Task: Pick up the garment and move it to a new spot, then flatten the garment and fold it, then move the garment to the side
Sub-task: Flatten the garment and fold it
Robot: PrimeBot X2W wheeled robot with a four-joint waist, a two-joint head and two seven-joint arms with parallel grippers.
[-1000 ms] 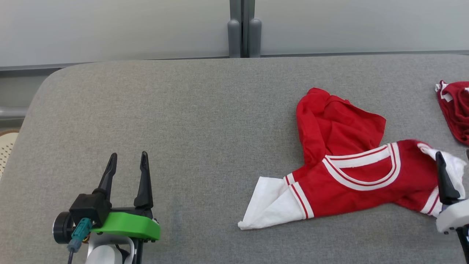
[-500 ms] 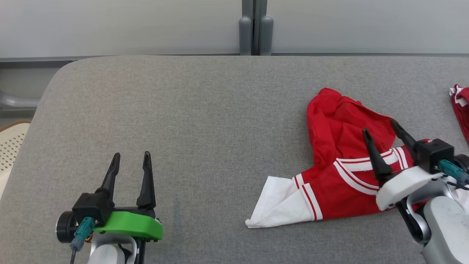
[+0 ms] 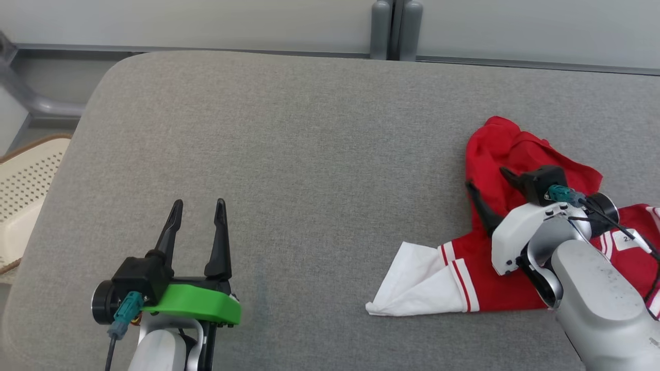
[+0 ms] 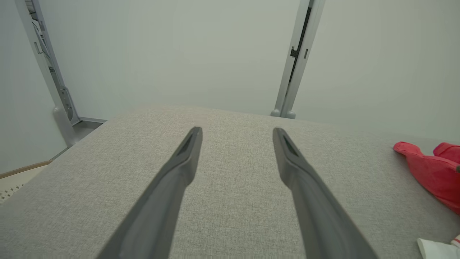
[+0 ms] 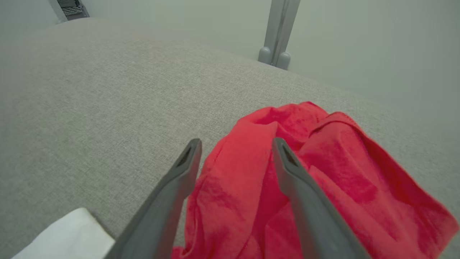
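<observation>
The garment (image 3: 521, 154) is a red shirt with white trim, lying crumpled at the right of the grey padded table (image 3: 309, 129). Its white sleeve (image 3: 412, 283) points left. My right gripper (image 3: 484, 178) is open over the bunched red upper part. In the right wrist view its fingers (image 5: 287, 172) stand apart astride a fold of the garment (image 5: 341, 162), gripper (image 5: 237, 142) unclenched, with the white sleeve (image 5: 72, 233) at the lower left. My left gripper (image 3: 199, 203) is open above bare table at the lower left, well away from the cloth; its wrist view shows gripper (image 4: 237, 131) holding nothing and the garment (image 4: 435, 169) at the far right.
A cream perforated basket (image 3: 26, 190) stands off the table's left edge. A grey post (image 3: 392, 31) rises against the wall behind the table. The table's back-left corner (image 3: 118, 67) is rounded. Bare grey surface lies between the two grippers.
The camera has turned, shifting the scene. My right gripper has swung from the garment's right end up and left to its bunched red part. The left gripper has kept its place.
</observation>
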